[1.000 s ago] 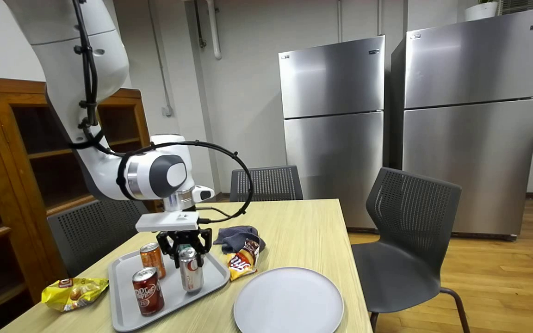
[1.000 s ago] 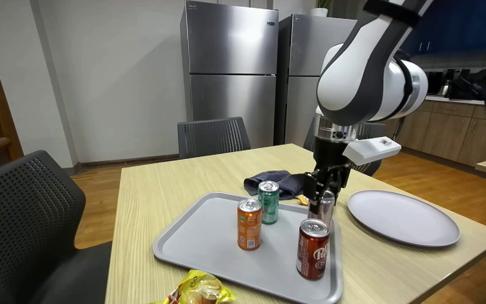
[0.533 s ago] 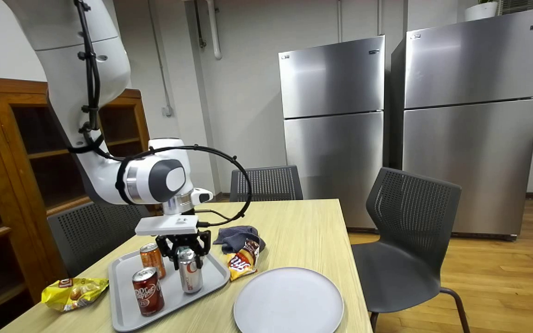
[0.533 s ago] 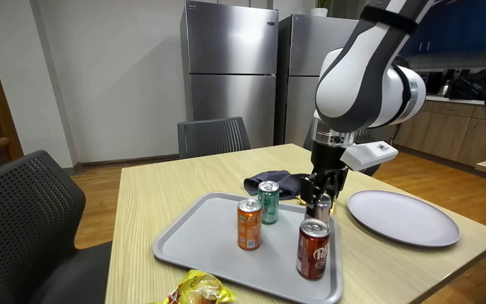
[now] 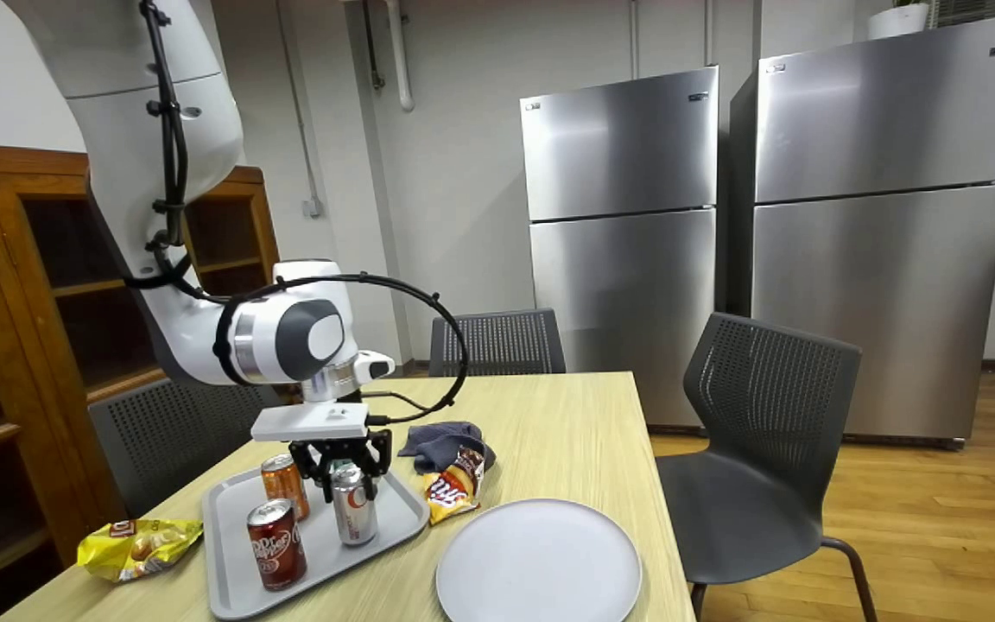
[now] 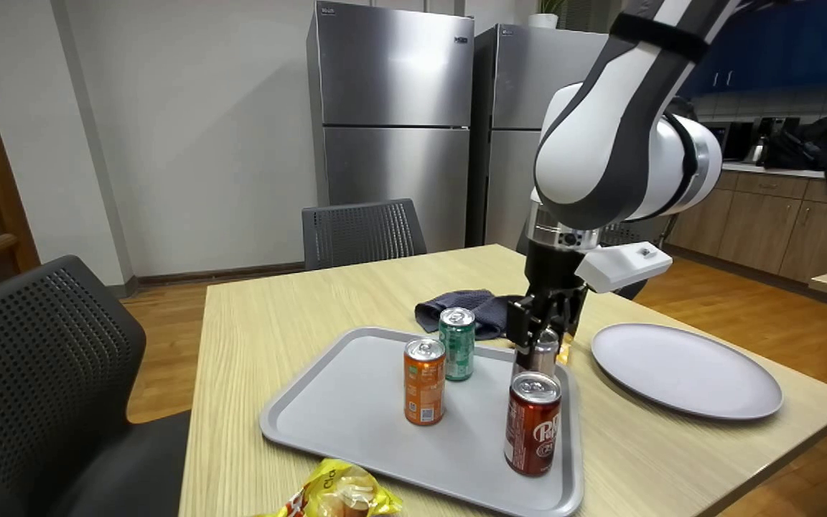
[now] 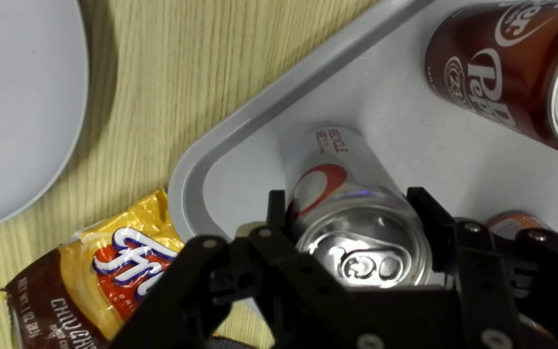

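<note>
My gripper (image 7: 347,199) is shut on a silver can (image 7: 339,165) with a red ring printed on it. Its dark fingers press on both sides of the can just below the lid, and the can leans slightly in the wrist view. The can's base is at the corner of a grey tray (image 6: 356,409); whether it touches the tray floor I cannot tell. On that tray a dark red Dr Pepper can (image 5: 276,544) stands close by. An orange can (image 6: 424,384) and a green can (image 6: 457,345) are upright farther along; the green one is mostly hidden behind the gripper in an exterior view.
A round grey plate (image 5: 539,561) lies beside the tray. An orange-brown Fritos bag (image 7: 114,264) touches or nearly touches the tray corner, with a dark cloth (image 6: 471,312) behind it. A yellow snack bag (image 5: 139,549) lies beside the tray. Chairs (image 6: 363,233) surround the table.
The gripper and silver can have sunk a little and shifted slightly left in both exterior views, slowing lately. Grip unchanged; the other cans have stayed put.
</note>
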Tool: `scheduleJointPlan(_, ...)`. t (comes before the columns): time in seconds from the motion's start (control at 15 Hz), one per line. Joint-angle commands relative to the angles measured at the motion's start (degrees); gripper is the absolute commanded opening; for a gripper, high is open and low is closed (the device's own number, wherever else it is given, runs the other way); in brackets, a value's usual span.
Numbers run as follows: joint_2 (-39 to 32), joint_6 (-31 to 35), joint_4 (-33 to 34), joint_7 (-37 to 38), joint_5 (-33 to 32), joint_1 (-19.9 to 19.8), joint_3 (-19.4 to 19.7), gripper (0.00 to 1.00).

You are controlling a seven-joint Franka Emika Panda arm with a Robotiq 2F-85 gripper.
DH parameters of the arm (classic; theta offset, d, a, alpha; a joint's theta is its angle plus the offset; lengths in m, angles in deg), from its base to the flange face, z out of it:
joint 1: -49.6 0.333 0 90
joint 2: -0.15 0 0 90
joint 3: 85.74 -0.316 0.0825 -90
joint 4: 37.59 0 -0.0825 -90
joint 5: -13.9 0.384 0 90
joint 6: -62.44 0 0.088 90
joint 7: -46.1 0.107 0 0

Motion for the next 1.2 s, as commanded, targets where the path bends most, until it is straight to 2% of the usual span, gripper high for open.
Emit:
scheduleJointPlan(0.0,-0.4,0.9,0.7,2.1,-1.8,1.0,0.3,0.38)
scheduleJointPlan(0.13,-0.7,0.9,0.9,2.3,-2.3,1.3,0.6,0.38)
scheduleJointPlan(0.2,-0.6,0.6,0.9,2.3,-2.4,1.4,0.7,0.88)
scheduleJointPlan(0.27,-0.5,0.6,0.8,2.4,-2.7,1.5,0.8,0.89)
scheduleJointPlan(0.4,0.2,0.2,0.6,2.1,-3.5,1.6,1.0,0.99)
scheduleJointPlan(0.73,3.8,-0.6,-1.2,0.5,-2.8,0.0,0.4,1.00)
scheduleJointPlan(0.93,6.7,-1.6,-2.6,1.2,-3.8,0.5,1.1,1.00)
scheduleJointPlan(1.13,10.8,-1.5,-4.7,-0.6,-2.0,-0.3,0.0,1.00)
